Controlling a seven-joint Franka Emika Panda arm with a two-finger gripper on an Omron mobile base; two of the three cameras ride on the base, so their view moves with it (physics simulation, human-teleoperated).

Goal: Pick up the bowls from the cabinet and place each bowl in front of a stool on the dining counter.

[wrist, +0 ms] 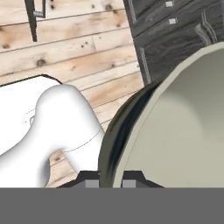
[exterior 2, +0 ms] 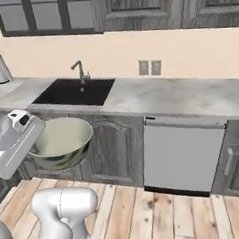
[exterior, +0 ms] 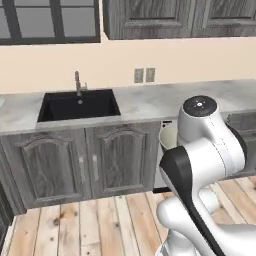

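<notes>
Right base view: I am facing the marble counter [exterior 2: 180, 95] with its black sink [exterior 2: 74, 91] and the dishwasher [exterior 2: 181, 155] below, holding the tan-olive bowl [exterior 2: 60, 141] up in the air in front of the lower cabinet doors [exterior 2: 110, 147]. In the hand view my gripper [wrist: 110, 180] is clamping that bowl's rim between its fingertips [wrist: 92, 183].

Tan-olive bowl [wrist: 175, 131] rim pinched in the tool [wrist: 110, 183] (tips either side), wooden floor [wrist: 74, 48], dark cabinet doors [wrist: 175, 30]
</notes>
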